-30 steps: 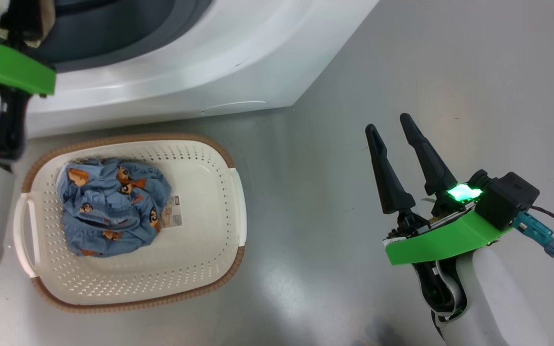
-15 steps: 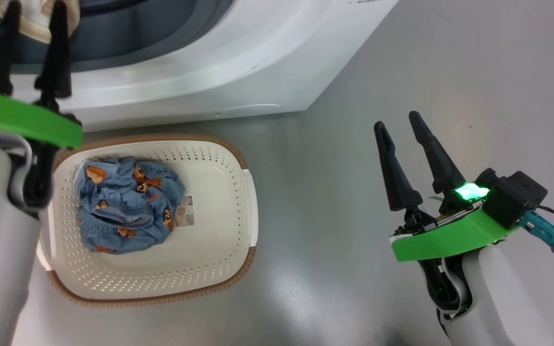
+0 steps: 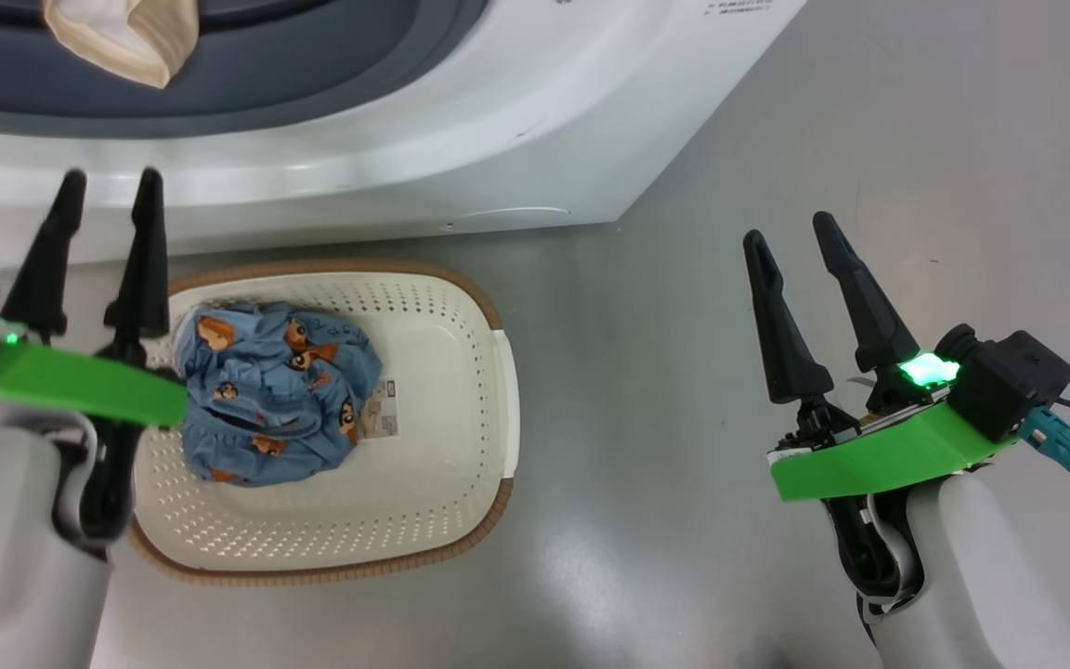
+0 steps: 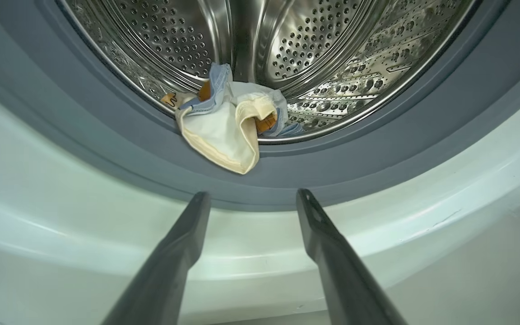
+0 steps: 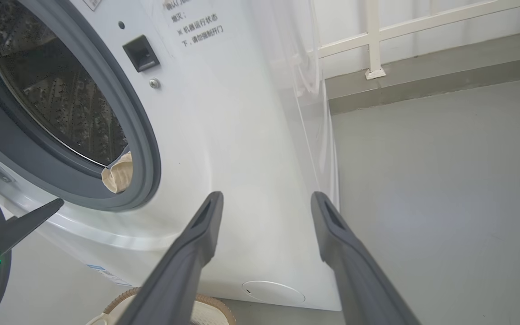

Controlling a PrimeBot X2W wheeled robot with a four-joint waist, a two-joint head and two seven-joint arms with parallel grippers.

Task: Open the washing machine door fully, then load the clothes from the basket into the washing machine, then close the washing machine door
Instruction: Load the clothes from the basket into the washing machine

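Released and empty, the left pincer [image 3: 112, 181] has drawn back from the big white washing machine [image 3: 405, 139], leaving the cream-white soft garment [image 4: 224, 135] draped over its grey rubber gasket [image 4: 377, 149], so the light-blue printed garment [image 3: 275, 390] in the near cream perforated plastic basket [image 3: 447, 400] looks next; the right pincer [image 3: 788, 229] idles released.

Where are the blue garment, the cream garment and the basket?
blue garment [image 3: 275, 400], head view, crumpled middle.
cream garment [image 4: 219, 140], left wrist view, flap over the gasket [image 4: 377, 153].
basket [image 3: 442, 465], head view, bare perforated floor.

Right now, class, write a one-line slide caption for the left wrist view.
Open left gripper faces the washing machine, a cream garment draped over its grey gasket.
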